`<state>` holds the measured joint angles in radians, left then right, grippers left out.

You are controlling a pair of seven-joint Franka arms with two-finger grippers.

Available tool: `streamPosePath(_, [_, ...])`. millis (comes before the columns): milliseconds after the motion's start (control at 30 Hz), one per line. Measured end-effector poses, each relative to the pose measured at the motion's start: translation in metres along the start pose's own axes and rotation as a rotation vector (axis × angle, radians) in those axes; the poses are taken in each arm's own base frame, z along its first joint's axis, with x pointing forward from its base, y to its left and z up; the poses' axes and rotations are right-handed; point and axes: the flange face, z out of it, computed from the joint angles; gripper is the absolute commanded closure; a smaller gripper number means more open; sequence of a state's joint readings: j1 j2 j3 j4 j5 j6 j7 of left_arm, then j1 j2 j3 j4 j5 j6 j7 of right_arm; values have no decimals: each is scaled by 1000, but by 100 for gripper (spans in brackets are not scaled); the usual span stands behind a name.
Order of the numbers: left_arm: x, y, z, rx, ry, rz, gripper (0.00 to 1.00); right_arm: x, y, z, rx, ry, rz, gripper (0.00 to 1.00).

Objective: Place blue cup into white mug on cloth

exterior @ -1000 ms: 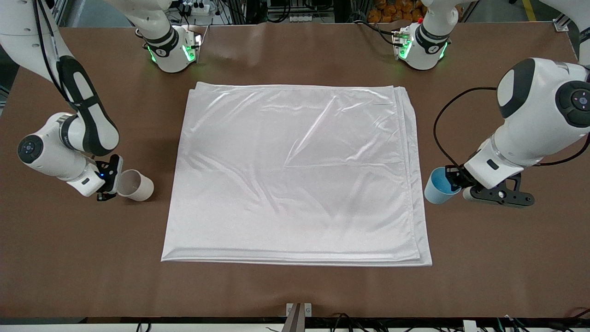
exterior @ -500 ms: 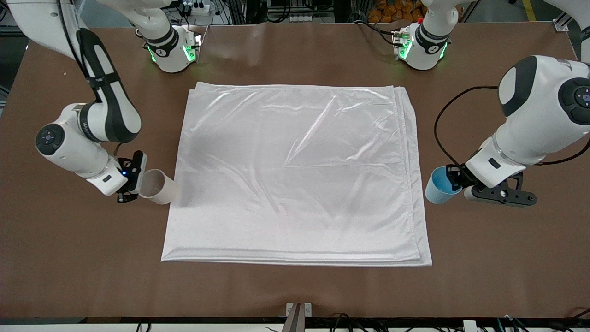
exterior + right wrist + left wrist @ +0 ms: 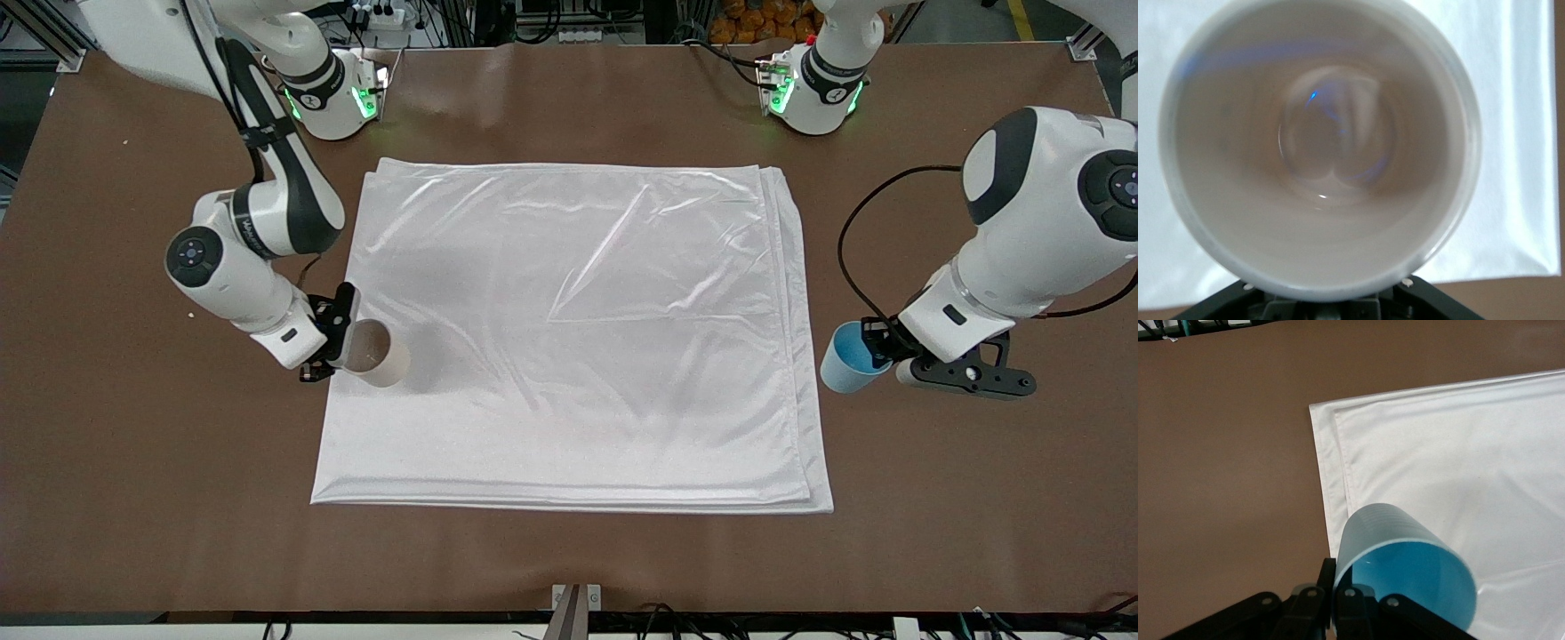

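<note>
The white mug (image 3: 378, 354), cream-white and round, is tilted with its open mouth toward the right arm, held above the edge of the cloth (image 3: 569, 338) at the right arm's end. The blue cup (image 3: 847, 357), light blue outside and brighter blue inside, is also tipped, held over the bare surface just beside the cloth's edge at the left arm's end. The cloth is a large, shiny white, wrinkled sheet lying flat in folded layers.

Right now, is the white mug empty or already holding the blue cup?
Empty: the white mug shows a bare inside; the blue cup is in the left claw.
</note>
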<state>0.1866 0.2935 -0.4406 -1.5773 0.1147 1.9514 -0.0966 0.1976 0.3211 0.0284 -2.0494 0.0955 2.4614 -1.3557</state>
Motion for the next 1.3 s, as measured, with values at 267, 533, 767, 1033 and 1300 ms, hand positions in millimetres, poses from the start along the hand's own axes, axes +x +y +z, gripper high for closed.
streamPosePath(267, [0,-1,0,0,0,-1,100,61,-22,5,11,5,35,100])
streamPosePath(533, [0,-4,-1,1,2,-6,100,128,-49,17,-2,-40,71,100])
streamPosePath(767, [0,-7,-6,3,9,-12,100,187,-75,29,-9,-52,89,100])
streamPosePath(1033, [-1,-9,-9,7,2,-14,100,234,-93,53,-9,-65,125,100])
streamPosePath(1300, [-4,-16,-30,19,4,-27,100,257,-105,75,-14,-91,156,100])
